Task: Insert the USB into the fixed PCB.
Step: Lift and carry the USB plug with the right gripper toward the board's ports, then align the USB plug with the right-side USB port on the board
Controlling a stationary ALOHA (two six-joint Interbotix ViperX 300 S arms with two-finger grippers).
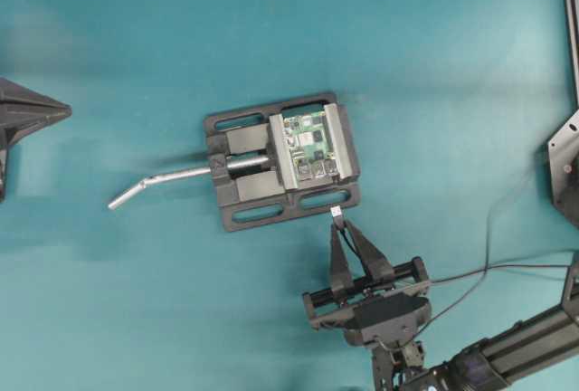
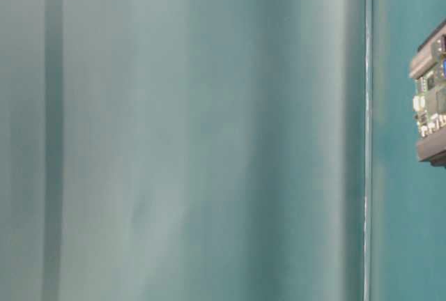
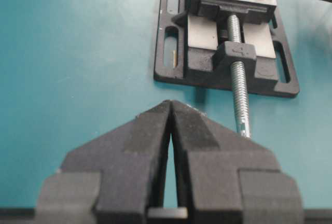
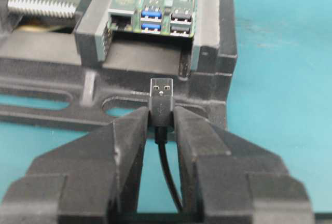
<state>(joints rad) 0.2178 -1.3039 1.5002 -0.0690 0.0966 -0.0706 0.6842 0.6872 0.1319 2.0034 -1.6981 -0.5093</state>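
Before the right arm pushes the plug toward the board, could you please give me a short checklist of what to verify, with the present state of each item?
1. Grip: right claw is shut on the USB, metal tip protruding forward: ok.
2. Board held: the fixed PCB sits between the grey jaws of the vise: ok.
3. Ports face the plug: stacked ports on the board's near edge look toward the claw: ok.
4. Height: plug sits level with the vise base, below the ports: not ok.
5. Plug orientation matching the port: cannot tell.
6. Left claw is shut, empty, back from the vise: ok.
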